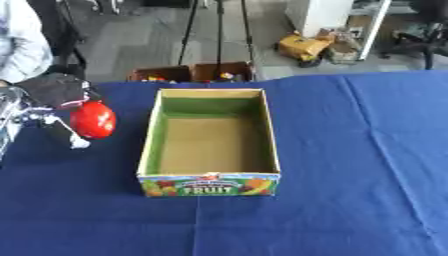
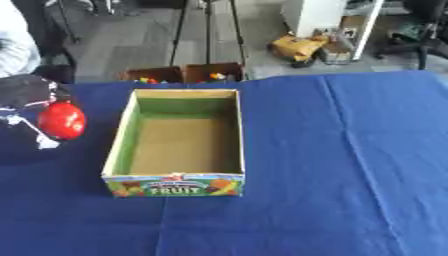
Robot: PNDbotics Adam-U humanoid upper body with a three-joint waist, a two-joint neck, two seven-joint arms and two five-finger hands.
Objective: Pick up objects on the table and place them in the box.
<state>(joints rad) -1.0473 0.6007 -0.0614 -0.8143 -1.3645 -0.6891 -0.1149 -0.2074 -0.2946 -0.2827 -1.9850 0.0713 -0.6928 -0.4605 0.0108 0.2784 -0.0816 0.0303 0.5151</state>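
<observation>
Red fruit [image 1: 93, 119] in left robot hand [image 1: 54, 90], beside box [image 1: 149, 142]

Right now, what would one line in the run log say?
left hand: holding red ball, left of box | box: nothing inside | right hand: out of sight | ball not yet in box

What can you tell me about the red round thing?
The red round thing is smooth and shiny, like a plastic apple or tomato. It is at the table's left side, left of the open cardboard box and apart from it. The robot's left hand holds it from the left side, with a pale finger beside it. It is lifted off the blue cloth.
</observation>
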